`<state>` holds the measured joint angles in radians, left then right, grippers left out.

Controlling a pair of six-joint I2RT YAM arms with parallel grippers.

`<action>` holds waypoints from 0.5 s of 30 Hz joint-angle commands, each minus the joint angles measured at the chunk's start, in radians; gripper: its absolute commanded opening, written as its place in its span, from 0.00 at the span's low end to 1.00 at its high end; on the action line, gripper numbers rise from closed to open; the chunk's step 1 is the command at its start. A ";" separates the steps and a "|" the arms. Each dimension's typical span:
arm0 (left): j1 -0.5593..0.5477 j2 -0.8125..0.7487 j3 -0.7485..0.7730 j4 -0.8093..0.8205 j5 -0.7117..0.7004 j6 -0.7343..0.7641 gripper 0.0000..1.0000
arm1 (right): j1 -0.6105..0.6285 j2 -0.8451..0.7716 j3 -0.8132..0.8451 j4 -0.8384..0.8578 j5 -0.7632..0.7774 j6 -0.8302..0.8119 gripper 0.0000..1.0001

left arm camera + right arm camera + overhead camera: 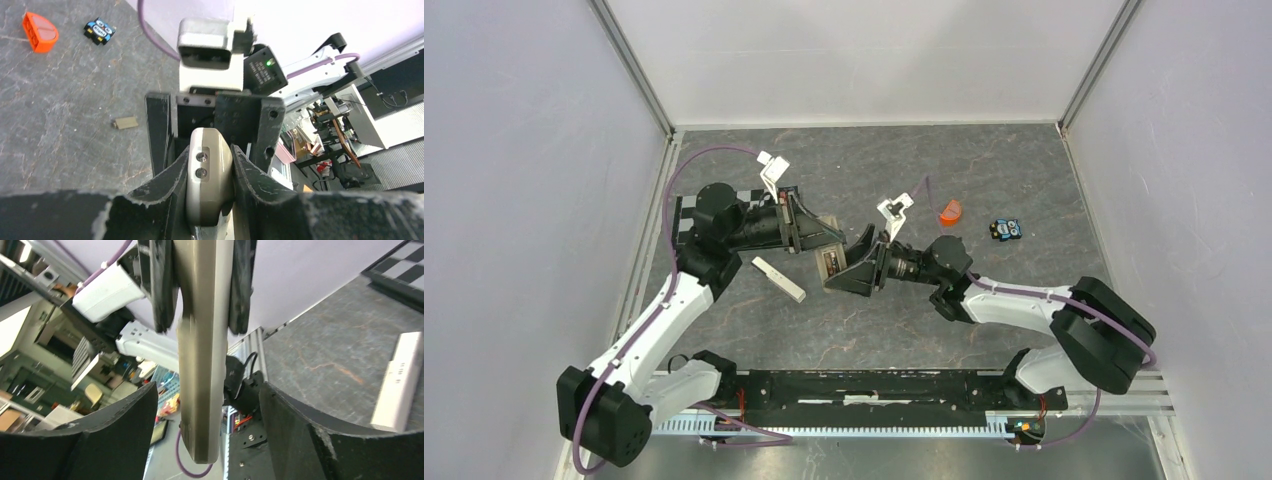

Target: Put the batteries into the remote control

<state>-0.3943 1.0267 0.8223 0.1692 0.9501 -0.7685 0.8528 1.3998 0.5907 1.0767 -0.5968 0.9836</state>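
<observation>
My left gripper (pixel 822 240) is shut on the remote control (pixel 829 263), a tan-grey handset held in the air above the mat. In the left wrist view the remote (pixel 209 175) sits clamped between both pads of the gripper (pixel 210 172), its end with two small lenses facing the camera. My right gripper (pixel 857 268) is open. In the right wrist view its gripper (pixel 207 390) straddles the remote's free end (pixel 200 390) with a gap on each side. I cannot make out the batteries. A small black block with blue and yellow markings (pixel 1006 230) lies far right on the mat.
A slim white bar with small marks (pixel 779 278) lies on the mat left of the grippers and shows in the right wrist view (pixel 400 385). An orange piece (pixel 950 212) sits near the black block. A small tan plate (pixel 125 122) lies on the mat. Walls enclose the workspace.
</observation>
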 commanded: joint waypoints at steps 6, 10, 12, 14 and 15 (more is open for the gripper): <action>0.002 -0.029 -0.028 0.211 0.049 -0.153 0.07 | 0.035 0.032 0.002 0.277 0.003 0.109 0.45; 0.004 -0.033 -0.024 0.218 0.039 -0.180 0.39 | 0.035 0.026 -0.009 0.272 0.040 0.116 0.28; 0.004 -0.035 -0.010 0.195 0.035 -0.170 0.50 | 0.036 0.026 -0.008 0.263 0.044 0.115 0.26; 0.006 -0.042 -0.005 0.194 0.023 -0.175 0.58 | 0.035 0.023 -0.012 0.251 0.051 0.115 0.24; 0.006 -0.047 -0.004 0.192 0.017 -0.176 0.60 | 0.036 0.019 -0.015 0.254 0.058 0.116 0.24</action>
<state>-0.3939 1.0111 0.7967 0.3279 0.9733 -0.9070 0.8883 1.4395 0.5804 1.2446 -0.5732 1.0920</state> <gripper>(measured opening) 0.556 0.344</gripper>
